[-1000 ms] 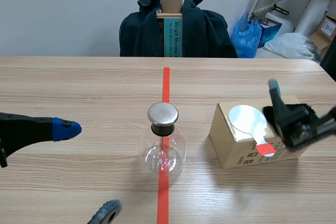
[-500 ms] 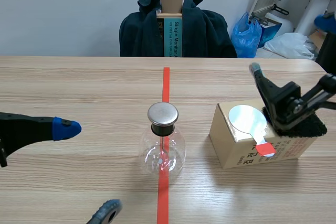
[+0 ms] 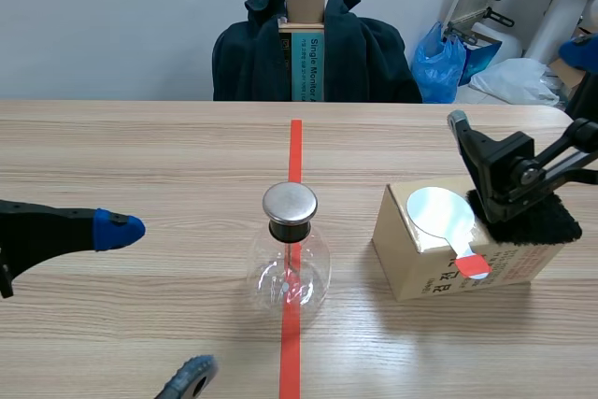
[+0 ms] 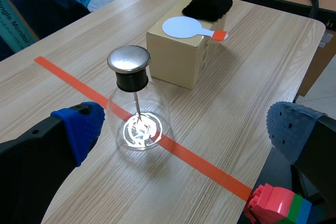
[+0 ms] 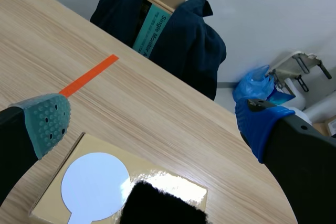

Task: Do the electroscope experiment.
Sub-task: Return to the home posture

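Landmark: dark navy draped jacket [image 3: 369,58]. In front, light wood-grain table [image 3: 140,165]; behind, plain pale grey wall [image 3: 112,16]; beside it, blue plastic bag [image 3: 439,67].

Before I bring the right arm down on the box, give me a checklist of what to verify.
1. Right gripper open: ok, fingers wide apart above the box.
2. Black fur pad free to grasp: ok, it lies on top of the box with nothing on it.
3. Disc paddle clear of the pad: cannot tell, they lie very close.
4. Electroscope flask upright, metal cap on: ok.
5. Left gripper clear of the flask: ok, open and apart from it.
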Tool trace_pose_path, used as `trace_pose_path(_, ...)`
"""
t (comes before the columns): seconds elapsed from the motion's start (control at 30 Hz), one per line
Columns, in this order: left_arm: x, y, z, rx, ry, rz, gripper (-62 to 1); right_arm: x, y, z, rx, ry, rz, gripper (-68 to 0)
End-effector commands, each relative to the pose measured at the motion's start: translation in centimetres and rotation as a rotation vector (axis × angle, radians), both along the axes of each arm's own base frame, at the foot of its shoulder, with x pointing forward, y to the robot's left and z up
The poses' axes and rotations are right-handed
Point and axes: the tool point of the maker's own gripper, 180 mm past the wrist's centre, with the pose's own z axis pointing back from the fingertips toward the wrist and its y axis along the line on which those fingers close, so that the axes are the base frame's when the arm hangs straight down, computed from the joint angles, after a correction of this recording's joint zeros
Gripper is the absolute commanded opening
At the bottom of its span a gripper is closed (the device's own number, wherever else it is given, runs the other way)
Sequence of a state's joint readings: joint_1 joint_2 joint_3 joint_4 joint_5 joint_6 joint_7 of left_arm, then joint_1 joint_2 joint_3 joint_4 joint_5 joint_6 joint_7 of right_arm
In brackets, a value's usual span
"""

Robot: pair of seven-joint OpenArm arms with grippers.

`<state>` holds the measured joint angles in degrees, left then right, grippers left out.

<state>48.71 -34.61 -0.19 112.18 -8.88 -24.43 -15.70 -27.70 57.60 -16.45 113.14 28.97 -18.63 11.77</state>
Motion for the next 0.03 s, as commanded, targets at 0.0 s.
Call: trace_pose_path(0.0,0.11,-0.44,1.17,-0.039,-0.025,-0.003,1.4,0.22,-0.18,0.56,0.0,-0.02,-0.007,-2.2)
